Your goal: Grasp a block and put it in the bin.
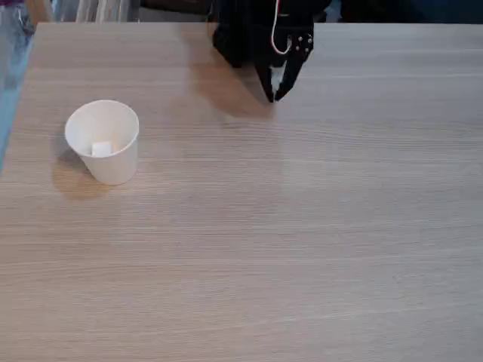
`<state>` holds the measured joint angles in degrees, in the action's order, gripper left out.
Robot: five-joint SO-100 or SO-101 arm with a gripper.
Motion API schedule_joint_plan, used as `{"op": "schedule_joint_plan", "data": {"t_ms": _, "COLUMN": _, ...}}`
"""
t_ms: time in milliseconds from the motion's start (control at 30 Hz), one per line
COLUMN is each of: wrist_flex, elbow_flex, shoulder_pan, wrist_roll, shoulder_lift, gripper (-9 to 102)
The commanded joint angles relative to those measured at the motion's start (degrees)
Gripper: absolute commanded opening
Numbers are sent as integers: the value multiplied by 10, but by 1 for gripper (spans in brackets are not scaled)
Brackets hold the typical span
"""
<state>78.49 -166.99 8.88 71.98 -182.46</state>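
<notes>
Pale wood-grain laminate surface (302,249) across nearly the whole frame, lit evenly. At middle left, a white tapered paper cup (103,141) standing upright on it, wide round rim tipped toward the camera, soft shadow to its lower left. Inside the cup, resting on the bottom, a small white cube block (101,148) with faintly grey sides. At top centre, well apart from the cup, a black robot arm (249,30) with its gripper (275,94) pointing down toward the surface, tips just above or touching it; jaws drawn close at the tips, nothing between them. White cable (278,38) looped against the arm body
</notes>
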Motion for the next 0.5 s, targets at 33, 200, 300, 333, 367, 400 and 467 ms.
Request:
{"op": "schedule_joint_plan", "data": {"t_ms": 33, "wrist_flex": 4, "elbow_flex": -46, "shoulder_pan": -8, "wrist_roll": 85, "shoulder_lift": -83, "gripper": 0}}
{"op": "schedule_joint_plan", "data": {"t_ms": 200, "wrist_flex": -9, "elbow_flex": -84, "shoulder_pan": -21, "wrist_roll": 119, "shoulder_lift": -83, "gripper": 0}}
{"op": "schedule_joint_plan", "data": {"t_ms": 300, "wrist_flex": -18, "elbow_flex": -103, "shoulder_pan": -21, "wrist_roll": 132, "shoulder_lift": -83, "gripper": 0}}
{"op": "schedule_joint_plan", "data": {"t_ms": 333, "wrist_flex": -18, "elbow_flex": -107, "shoulder_pan": -22, "wrist_roll": 143, "shoulder_lift": -84, "gripper": 0}}
{"op": "schedule_joint_plan", "data": {"t_ms": 367, "wrist_flex": -18, "elbow_flex": -107, "shoulder_pan": -19, "wrist_roll": 147, "shoulder_lift": -84, "gripper": 0}}
{"op": "schedule_joint_plan", "data": {"t_ms": 400, "wrist_flex": -18, "elbow_flex": -108, "shoulder_pan": -16, "wrist_roll": 152, "shoulder_lift": -84, "gripper": 0}}
{"op": "schedule_joint_plan", "data": {"t_ms": 467, "wrist_flex": -18, "elbow_flex": -109, "shoulder_pan": -9, "wrist_roll": 163, "shoulder_lift": -84, "gripper": 0}}
